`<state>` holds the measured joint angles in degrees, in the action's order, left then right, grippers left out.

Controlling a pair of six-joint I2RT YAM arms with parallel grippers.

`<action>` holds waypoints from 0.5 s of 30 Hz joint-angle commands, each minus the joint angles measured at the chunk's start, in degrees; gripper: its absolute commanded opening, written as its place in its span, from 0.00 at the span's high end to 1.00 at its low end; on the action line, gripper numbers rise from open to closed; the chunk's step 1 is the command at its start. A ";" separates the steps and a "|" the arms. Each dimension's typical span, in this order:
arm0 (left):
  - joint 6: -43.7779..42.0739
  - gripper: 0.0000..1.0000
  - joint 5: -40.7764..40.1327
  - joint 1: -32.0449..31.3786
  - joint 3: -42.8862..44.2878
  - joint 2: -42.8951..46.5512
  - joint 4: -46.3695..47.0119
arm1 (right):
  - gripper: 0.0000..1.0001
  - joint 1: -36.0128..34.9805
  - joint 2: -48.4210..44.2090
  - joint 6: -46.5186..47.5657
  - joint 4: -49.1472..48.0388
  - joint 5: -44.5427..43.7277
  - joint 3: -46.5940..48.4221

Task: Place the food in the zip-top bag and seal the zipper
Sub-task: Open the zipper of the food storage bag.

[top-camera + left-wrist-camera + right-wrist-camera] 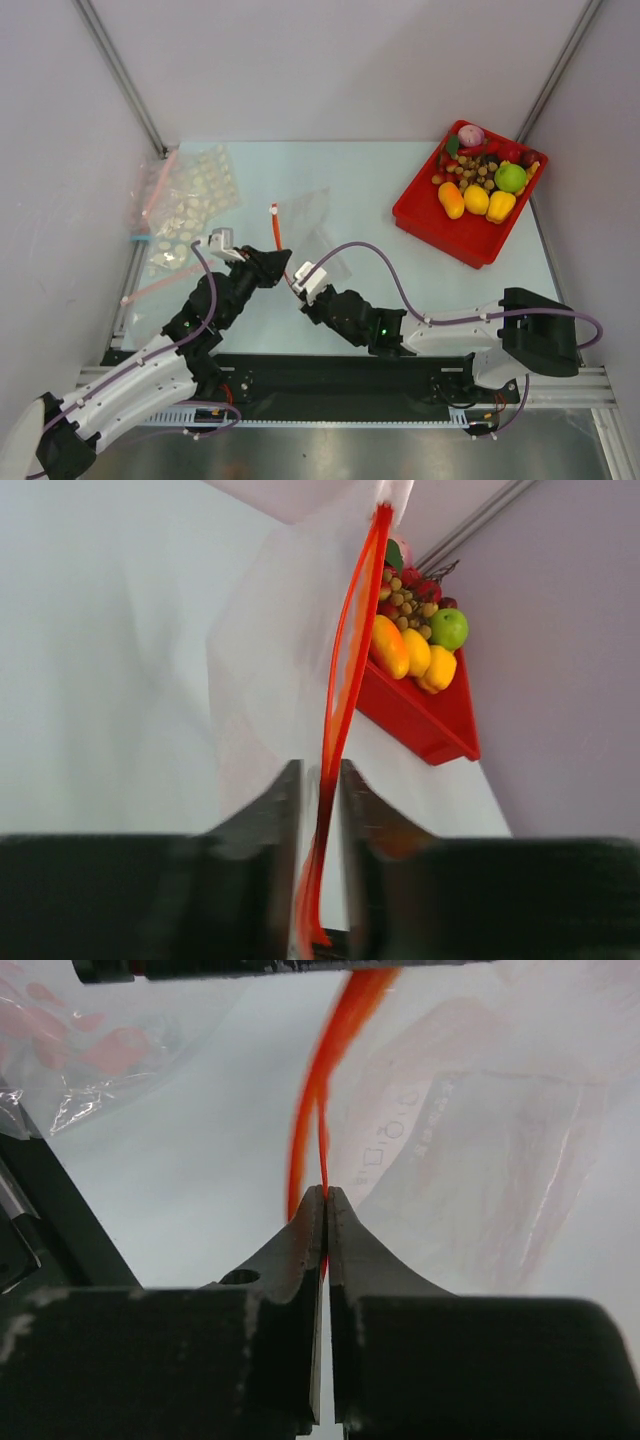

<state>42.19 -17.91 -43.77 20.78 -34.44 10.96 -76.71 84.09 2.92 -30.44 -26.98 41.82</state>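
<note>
The left gripper has its two dark fingers drawn close on either side of the thin red-orange zipper strip of the small clear plastic zip-top bag, not gripping it. From this gripper the zipper strip rises straight ahead, its two sides bowed slightly apart, and the bag's film hangs off it to the gripper's left.

The right gripper sits just beside the left gripper, on its right. Its fingertips are pressed together, pinching one layer of the same strip at its near end. The rest of the strip runs on ahead of these tips, and the bag's wrinkled film spreads to their right.

The toy food, orange, yellow, green, purple and brown pieces, lies heaped in a red plastic tray. It is well apart from both grippers, ahead and far to the right of the right gripper. Clear dotted bags lie on the pale table, ahead and to the left of the left gripper.
</note>
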 commanded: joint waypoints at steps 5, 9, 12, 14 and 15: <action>-2.38 0.28 5.61 -0.53 2.78 -1.34 2.14 | 1.00 3.49 -6.91 -4.83 -3.67 0.87 -1.47; -3.61 0.18 6.22 -0.53 2.60 0.16 1.96 | 1.00 7.79 -12.00 -9.06 -3.84 5.09 -5.60; -4.49 0.19 7.80 -0.53 2.87 -0.37 2.40 | 1.00 9.12 -14.48 -9.07 -2.97 6.59 -6.40; -5.02 0.21 8.85 -0.53 3.57 -1.94 2.84 | 1.00 9.12 -15.98 -8.46 -1.82 6.33 -6.49; -5.54 0.22 9.99 -0.53 3.83 -2.56 3.10 | 1.00 9.12 -16.24 -8.28 -1.47 6.15 -6.40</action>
<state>39.11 -11.35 -44.03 21.65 -35.57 11.57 -67.42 69.78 -4.36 -30.98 -22.15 35.46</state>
